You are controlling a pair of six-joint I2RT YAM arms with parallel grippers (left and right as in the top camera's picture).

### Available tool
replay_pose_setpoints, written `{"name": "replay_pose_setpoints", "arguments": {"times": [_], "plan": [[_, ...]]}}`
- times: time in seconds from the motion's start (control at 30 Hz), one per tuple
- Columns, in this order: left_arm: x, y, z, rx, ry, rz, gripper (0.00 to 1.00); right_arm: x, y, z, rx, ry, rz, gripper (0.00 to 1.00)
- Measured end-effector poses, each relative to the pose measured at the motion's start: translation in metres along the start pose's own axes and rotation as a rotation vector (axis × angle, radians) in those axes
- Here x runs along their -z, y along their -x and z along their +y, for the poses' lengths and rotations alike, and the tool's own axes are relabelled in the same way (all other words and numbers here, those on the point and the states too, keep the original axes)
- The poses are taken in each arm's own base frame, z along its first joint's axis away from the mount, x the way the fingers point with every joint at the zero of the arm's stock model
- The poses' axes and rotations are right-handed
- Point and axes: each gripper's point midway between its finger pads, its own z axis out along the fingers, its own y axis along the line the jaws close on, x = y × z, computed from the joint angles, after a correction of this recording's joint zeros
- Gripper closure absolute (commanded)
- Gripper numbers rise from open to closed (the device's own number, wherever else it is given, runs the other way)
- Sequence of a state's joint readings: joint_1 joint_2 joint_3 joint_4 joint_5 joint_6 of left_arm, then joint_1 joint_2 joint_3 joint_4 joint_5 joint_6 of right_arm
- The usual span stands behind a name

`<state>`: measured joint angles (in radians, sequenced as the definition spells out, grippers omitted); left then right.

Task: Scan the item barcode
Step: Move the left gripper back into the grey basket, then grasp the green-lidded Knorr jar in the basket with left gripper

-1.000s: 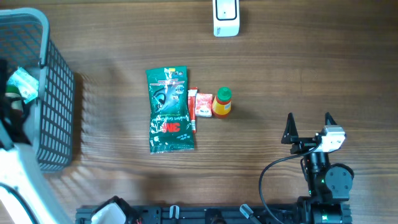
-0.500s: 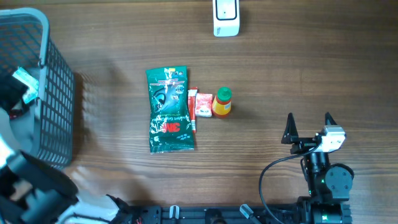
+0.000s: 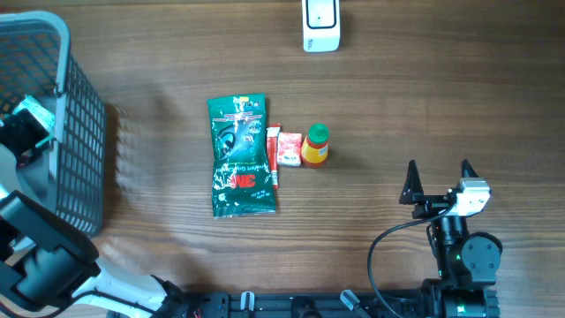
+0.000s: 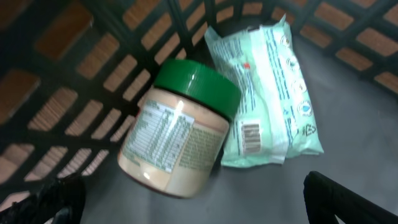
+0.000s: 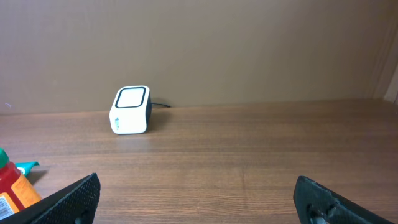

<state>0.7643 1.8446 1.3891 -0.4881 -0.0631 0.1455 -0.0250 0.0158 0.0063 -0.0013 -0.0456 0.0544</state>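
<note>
The left wrist view looks down into the grey basket [image 4: 74, 56]. A beige jar with a green lid [image 4: 180, 130] lies on its side there, next to a pale green packet [image 4: 267, 93] whose barcode [image 4: 250, 137] faces up. My left gripper [image 4: 193, 199] hangs open just above them, holding nothing, and its dark fingertips [image 4: 59, 199] show at the bottom corners. From overhead it sits inside the basket [image 3: 19, 137]. The white scanner [image 3: 320, 25] stands at the table's far edge. My right gripper [image 3: 439, 177] rests open and empty at the near right.
Mid-table lie a dark green packet [image 3: 240, 156], a small red packet [image 3: 287, 147] and a yellow bottle with a green cap [image 3: 315, 146]. The basket's tall mesh wall [image 3: 84, 132] rings the left gripper. In the right wrist view the scanner [image 5: 131, 110] stands ahead on the left.
The left arm has shifted over the basket, its near links swinging into view at the bottom left. The right arm and the items on the table have not moved.
</note>
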Motion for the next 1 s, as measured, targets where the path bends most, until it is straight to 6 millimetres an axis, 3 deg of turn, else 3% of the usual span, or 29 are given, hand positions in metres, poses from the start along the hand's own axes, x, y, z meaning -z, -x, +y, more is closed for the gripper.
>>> {"name": "replay_pose_setpoints", "arguments": {"times": [0.17, 0.37, 0.6, 0.8, 0.9, 1.0], "plan": [[-0.005, 0.006, 0.001, -0.01, 0.01, -0.024, 0.0, 0.0, 0.0, 0.0, 0.0, 0.0, 0.0, 0.0], [-0.026, -0.003, 0.001, -0.014, 0.015, 0.003, 0.0, 0.0, 0.0, 0.0, 0.0, 0.0, 0.0, 0.0], [-0.046, -0.018, 0.001, -0.02, 0.019, 0.049, 0.15, 0.0, 0.0, 0.0, 0.0, 0.0, 0.0, 0.0], [-0.047, -0.018, 0.001, -0.022, 0.019, 0.051, 0.17, 0.0, 0.0, 0.0, 0.0, 0.0, 0.0, 0.0], [-0.047, -0.019, 0.001, -0.014, 0.019, 0.053, 0.28, 0.0, 0.0, 0.0, 0.0, 0.0, 0.0, 0.0], [-0.05, -0.021, 0.002, 0.007, 0.023, 0.06, 0.3, 0.0, 0.0, 0.0, 0.0, 0.0, 0.0, 0.0]]}}
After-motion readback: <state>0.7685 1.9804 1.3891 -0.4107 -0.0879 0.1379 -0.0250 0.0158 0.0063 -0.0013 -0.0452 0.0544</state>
